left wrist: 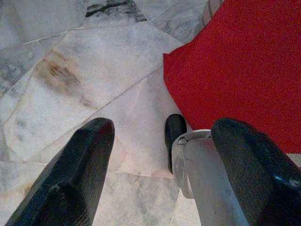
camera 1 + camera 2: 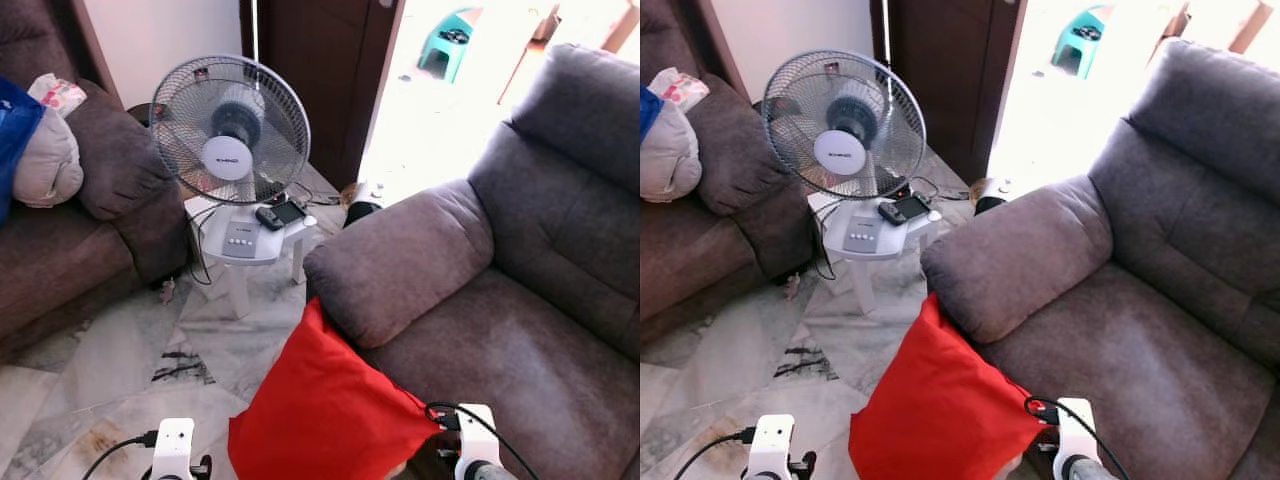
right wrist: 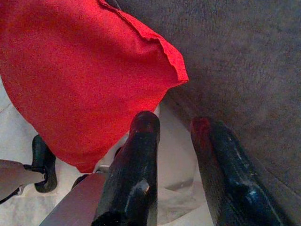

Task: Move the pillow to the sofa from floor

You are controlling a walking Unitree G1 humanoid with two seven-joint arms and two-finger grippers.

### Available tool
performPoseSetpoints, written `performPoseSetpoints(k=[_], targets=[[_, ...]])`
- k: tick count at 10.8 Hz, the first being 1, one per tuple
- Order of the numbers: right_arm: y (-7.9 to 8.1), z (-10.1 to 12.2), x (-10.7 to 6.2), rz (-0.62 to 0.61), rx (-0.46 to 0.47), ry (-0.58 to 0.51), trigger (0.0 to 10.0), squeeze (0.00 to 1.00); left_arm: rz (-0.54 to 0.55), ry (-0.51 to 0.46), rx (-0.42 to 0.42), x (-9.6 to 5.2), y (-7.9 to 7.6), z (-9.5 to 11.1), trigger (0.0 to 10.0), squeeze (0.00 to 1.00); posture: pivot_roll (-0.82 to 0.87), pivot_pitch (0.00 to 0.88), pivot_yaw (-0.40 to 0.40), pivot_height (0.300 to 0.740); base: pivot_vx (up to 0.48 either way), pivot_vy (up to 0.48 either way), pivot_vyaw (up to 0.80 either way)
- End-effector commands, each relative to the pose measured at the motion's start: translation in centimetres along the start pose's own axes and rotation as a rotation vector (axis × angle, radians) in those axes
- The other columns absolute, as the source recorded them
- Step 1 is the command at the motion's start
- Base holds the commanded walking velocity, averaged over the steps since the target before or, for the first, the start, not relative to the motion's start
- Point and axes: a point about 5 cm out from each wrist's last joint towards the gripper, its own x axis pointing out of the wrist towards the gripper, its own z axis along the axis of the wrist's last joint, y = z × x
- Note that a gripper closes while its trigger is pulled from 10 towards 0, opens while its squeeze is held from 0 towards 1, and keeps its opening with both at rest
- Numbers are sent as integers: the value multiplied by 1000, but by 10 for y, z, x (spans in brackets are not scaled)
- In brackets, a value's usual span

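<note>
The red fabric pillow (image 2: 322, 420) stands tilted, its upper corner leaning against the front of the armrest of the grey-brown upholstered sofa (image 2: 520, 300) on my right, its lower part down over the pale marble tile floor (image 2: 110, 390) just beside the sofa's front edge. It is not on the seat cushion.

My right gripper (image 3: 175, 123) hangs close below the pillow's frilled corner, next to the sofa's front face; its two black fingers (image 3: 141, 160) are parted with a narrow gap and nothing sits between them, though red reflects off their tips. My left gripper (image 1: 162, 125) is spread wide over the bare floor, holding nothing, with the pillow's edge just beside one finger (image 1: 244, 165).

Beyond the pillow, off the sofa's armrest corner, a small white plastic stool (image 2: 245, 250) carries a grey-caged electric fan with a white hub (image 2: 230, 130) and a dark handheld device (image 2: 280, 213) at its near edge. On my left stands a second dark brown sofa (image 2: 90, 220) holding a beige cushion (image 2: 45, 160) and something blue (image 2: 15, 125). Behind the fan a dark wooden door (image 2: 310, 70) borders a bright open doorway, where a teal plastic chair (image 2: 450, 40) shows outside.
</note>
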Motion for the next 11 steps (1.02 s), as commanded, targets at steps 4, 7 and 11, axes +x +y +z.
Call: performPoseSetpoints(k=[4, 7, 11], targets=[[-6, 6, -1, -52, 63, -91, 10000, 0, 11, -34, 16, 1, -1, 6, 10000, 0, 83, 59, -96, 740, 0, 0, 0], [-5, 17, -4, -62, 66, -239, 10000, 0, 150, -312, -78, 0, 27, 53, 10000, 0, 86, 59, -91, 740, 0, 0, 0], [-58, 94, -32, -257, 140, -699, 10000, 0, 181, -901, -23, -42, 40, 160, 10000, 0, 75, 29, -75, 740, 0, 0, 0]])
